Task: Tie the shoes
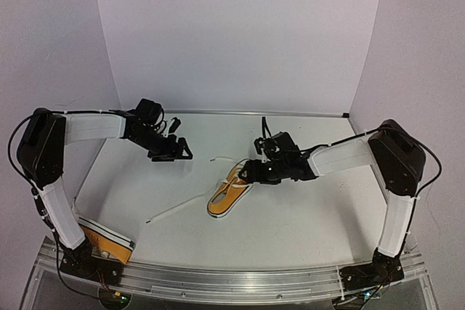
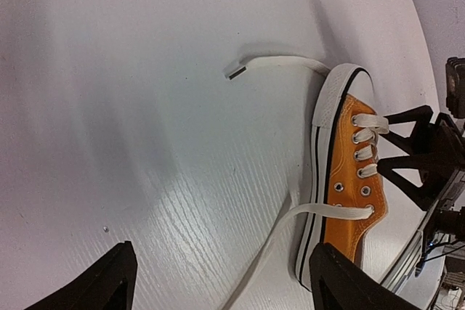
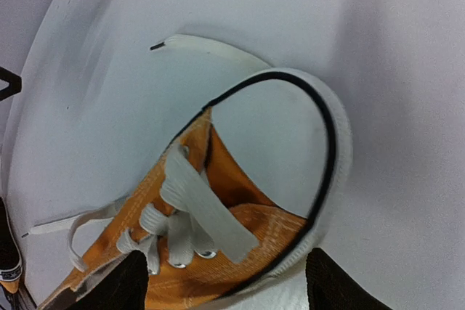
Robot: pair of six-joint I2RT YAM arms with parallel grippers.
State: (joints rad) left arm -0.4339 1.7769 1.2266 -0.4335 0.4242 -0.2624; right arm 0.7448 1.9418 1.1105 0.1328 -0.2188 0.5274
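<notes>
Shoes are split up: one orange shoe (image 1: 227, 195) sits mid-frame in the top view on the white surface (image 1: 312, 215). The second shoe (image 1: 109, 243) is tucked at lower left by the left arm's base. We see the centre one untied. Its long axis runs lower left to upper right, toe cap at the upper-right end. Two loose bits: a short lace end (image 1: 218, 159) off the toe toward upper left, and a long lace (image 1: 174, 210) trailing to lower left. Right hand (image 1: 248, 172) hovers at the toe end over the eyelets, fingers spread wide, nothing pinched that we can see. Left hand (image 1: 183, 153) is also wide and empty, up-left and apart, with the shoe to its lower right. We judge the right arm nearer, and the left better placed for the lace ends.
</notes>
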